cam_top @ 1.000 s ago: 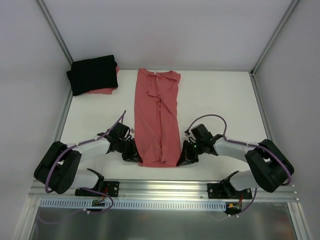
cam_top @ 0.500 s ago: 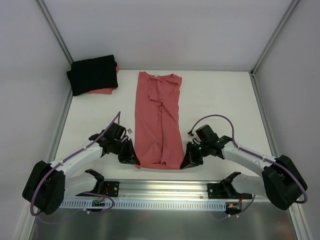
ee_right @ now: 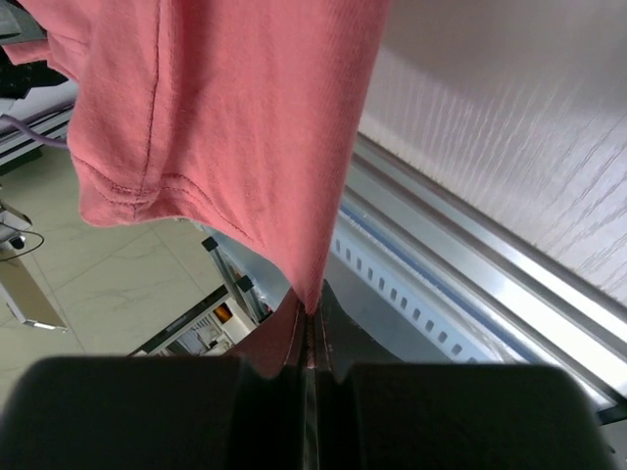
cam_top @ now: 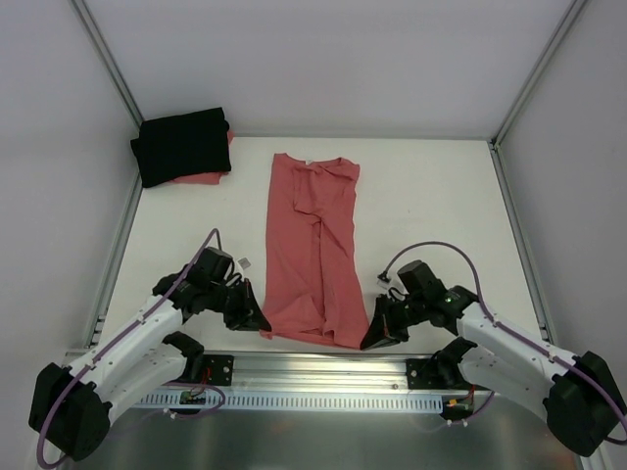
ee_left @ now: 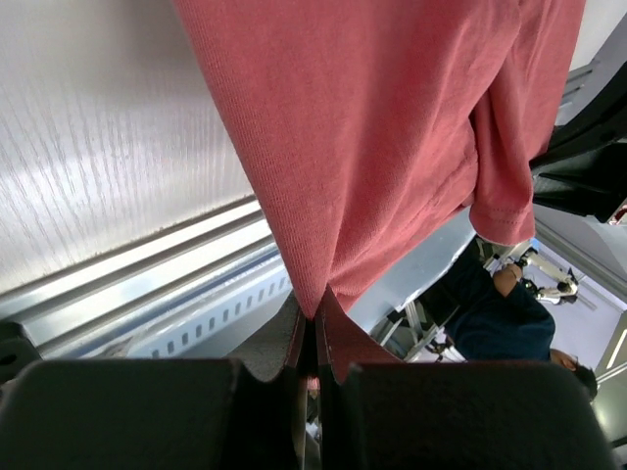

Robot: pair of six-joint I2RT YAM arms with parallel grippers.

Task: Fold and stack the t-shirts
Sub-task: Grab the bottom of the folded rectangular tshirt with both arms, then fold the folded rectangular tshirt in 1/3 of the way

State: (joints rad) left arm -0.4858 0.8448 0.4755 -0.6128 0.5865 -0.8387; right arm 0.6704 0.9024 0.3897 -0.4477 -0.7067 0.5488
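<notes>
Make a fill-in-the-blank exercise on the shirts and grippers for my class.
The left gripper and right gripper are each ____ on a near corner of the coral-red t-shirt.
The folded black t-shirt lies at the table's far ____ corner.
The coral-red t-shirt's neck is at its ____ end.
Missing words: shut; left; far.

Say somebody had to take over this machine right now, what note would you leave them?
Left pincer: shut on the near-left hem corner of the coral-red t-shirt.
Right pincer: shut on its near-right hem corner.
Done: that shirt lies mid table, folded lengthwise into a narrow strip, collar at the far end. Black t-shirt sits folded in the far-left corner on a reddish cloth.
Left: fold the strip crosswise, then probably stack it there.
</notes>
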